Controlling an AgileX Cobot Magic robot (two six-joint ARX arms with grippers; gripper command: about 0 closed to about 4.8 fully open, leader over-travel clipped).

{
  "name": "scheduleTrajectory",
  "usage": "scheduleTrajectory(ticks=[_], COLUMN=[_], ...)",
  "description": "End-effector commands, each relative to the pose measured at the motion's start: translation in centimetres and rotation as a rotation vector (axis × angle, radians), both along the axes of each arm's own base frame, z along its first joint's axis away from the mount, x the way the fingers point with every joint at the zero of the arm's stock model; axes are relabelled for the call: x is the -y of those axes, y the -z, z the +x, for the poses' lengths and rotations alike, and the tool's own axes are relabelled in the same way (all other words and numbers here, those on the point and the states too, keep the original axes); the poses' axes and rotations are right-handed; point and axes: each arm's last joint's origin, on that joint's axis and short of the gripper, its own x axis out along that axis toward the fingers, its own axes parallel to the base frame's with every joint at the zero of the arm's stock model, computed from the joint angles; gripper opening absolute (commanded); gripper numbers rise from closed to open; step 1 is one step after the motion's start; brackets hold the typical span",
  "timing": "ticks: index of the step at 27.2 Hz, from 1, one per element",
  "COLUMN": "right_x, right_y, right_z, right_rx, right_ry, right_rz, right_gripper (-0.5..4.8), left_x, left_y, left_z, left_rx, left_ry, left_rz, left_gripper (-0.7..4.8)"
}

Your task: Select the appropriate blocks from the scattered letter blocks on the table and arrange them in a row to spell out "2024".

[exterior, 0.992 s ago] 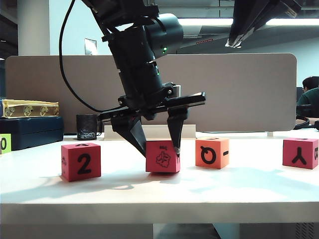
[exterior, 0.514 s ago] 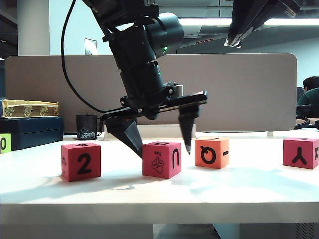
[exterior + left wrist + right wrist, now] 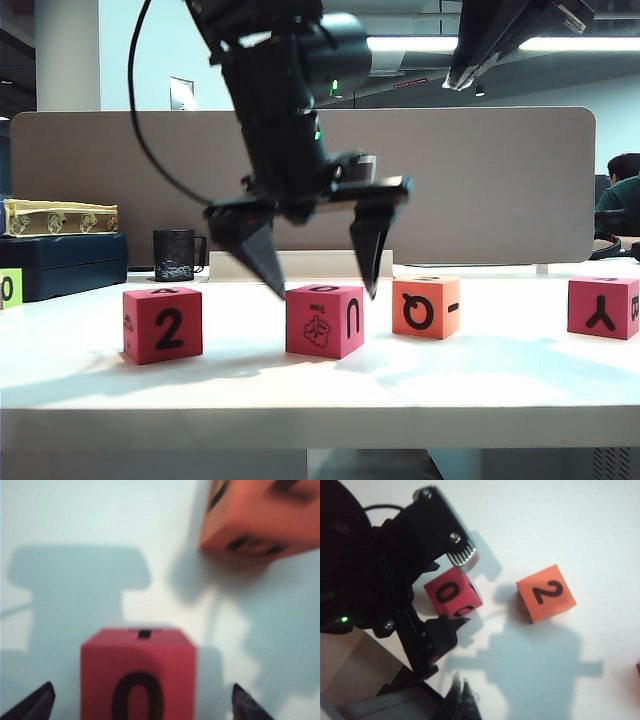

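I have four blocks standing in a loose row along the front edge of the table point(image 3: 300, 385), all sitting flat and upright. Nearest the left end is a pink-red block point(image 3: 163, 324) showing a 2 toward the exterior camera. Next along is the pink-red block with the tree drawing point(image 3: 324, 320) — it is turned slightly, so a corner faces the front edge, with the tree on one visible side and a U on the other; its top carries a 0 in both wrist views. Just beside it stands the orange block point(image 3: 426, 306), apart from it, with a Q upside down toward the front and a 2 on top. The pink-red Y block point(image 3: 602, 307) sits well apart, near the right end.

My left gripper point(image 3: 318, 268) hangs just above the tree block, jaws spread wide, one fingertip over each side and neither touching it. My right gripper point(image 3: 461, 700) is high over the table — its fingers pressed together, holding nothing.

Behind the row, a dark mug point(image 3: 175, 255) stands before the grey-brown divider point(image 3: 480, 190).
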Motion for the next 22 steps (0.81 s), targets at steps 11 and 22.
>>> scheduleTrajectory(ticks=[11, 22], right_x=[0.4, -2.6], right_y=[-0.2, 6.8], right_z=[1.1, 6.9], right_rx=[0.106, -0.158], right_ry=[0.135, 0.240], right_rz=[-0.090, 0.021], right_gripper=[-0.02, 0.04], left_x=[-6.0, -13.9], left_y=[-11.1, -20.9], left_z=[0.7, -6.7], left_rx=[0.304, 0.521], left_ry=[-0.034, -0.057], left_rz=[0.097, -0.038], left_gripper=[4.74, 2.63])
